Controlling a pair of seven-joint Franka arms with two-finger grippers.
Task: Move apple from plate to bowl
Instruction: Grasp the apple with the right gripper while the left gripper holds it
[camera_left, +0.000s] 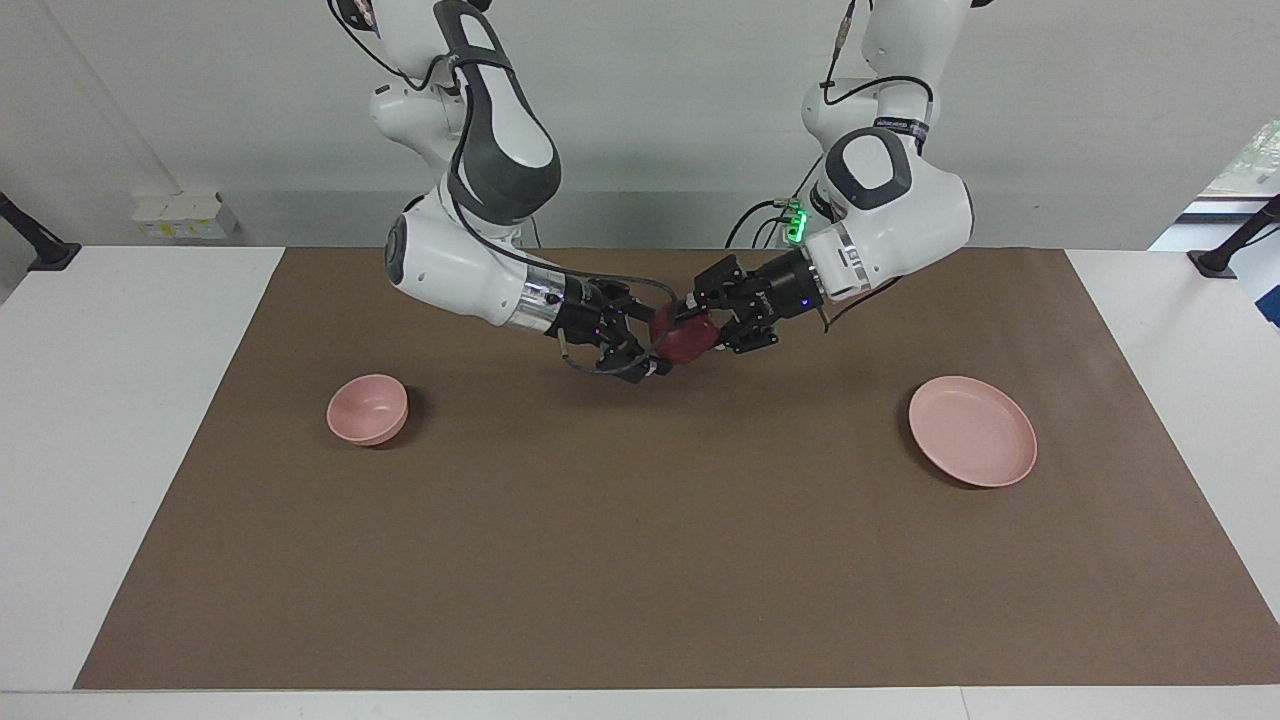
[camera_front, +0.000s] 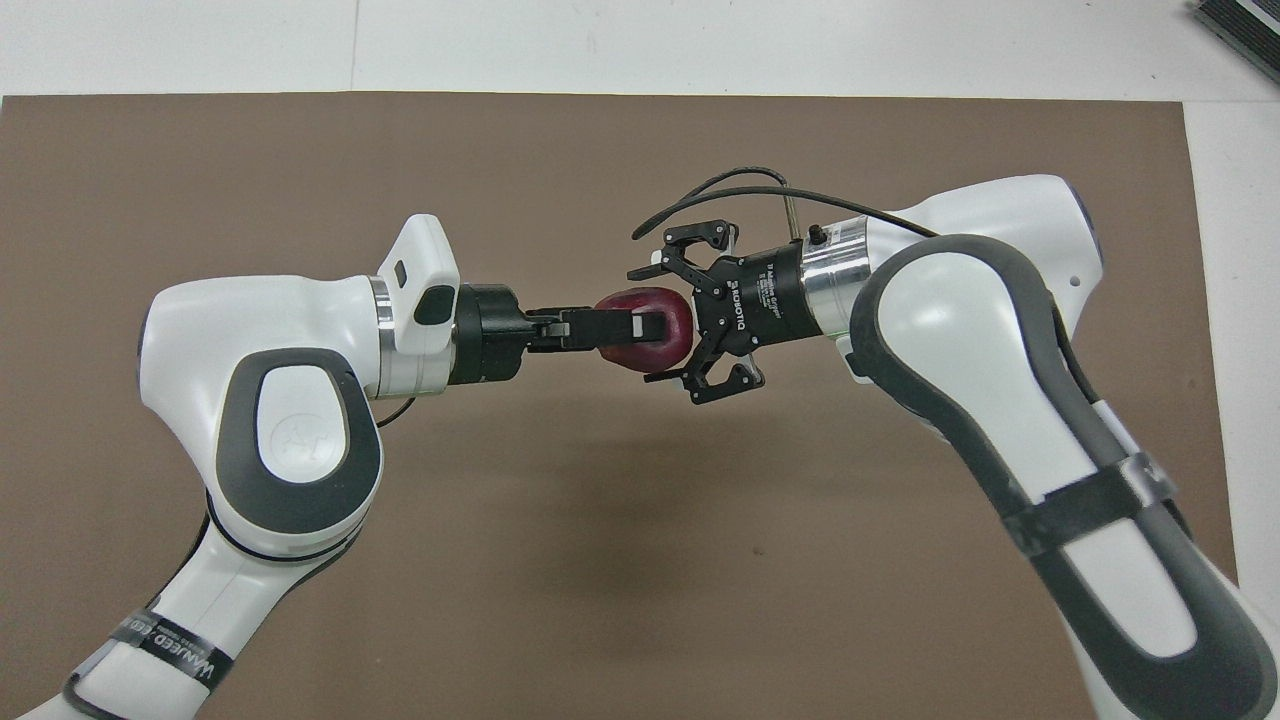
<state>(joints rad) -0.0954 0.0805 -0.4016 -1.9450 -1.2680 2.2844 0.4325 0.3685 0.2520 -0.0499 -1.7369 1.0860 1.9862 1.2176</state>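
The dark red apple (camera_left: 690, 340) hangs in the air over the middle of the brown mat, between both grippers. My left gripper (camera_left: 705, 322) is shut on it; one finger lies across its top in the overhead view (camera_front: 628, 325). My right gripper (camera_left: 652, 340) is open, its fingers spread wide on either side of the apple (camera_front: 672, 325), its palm close against it. The flat pink plate (camera_left: 972, 430) lies bare toward the left arm's end. The deep pink bowl (camera_left: 367, 408) stands toward the right arm's end, with nothing in it. Neither dish shows in the overhead view.
The brown mat (camera_left: 640, 560) covers most of the white table (camera_left: 110, 420). Both forearms reach high over the mat toward its middle.
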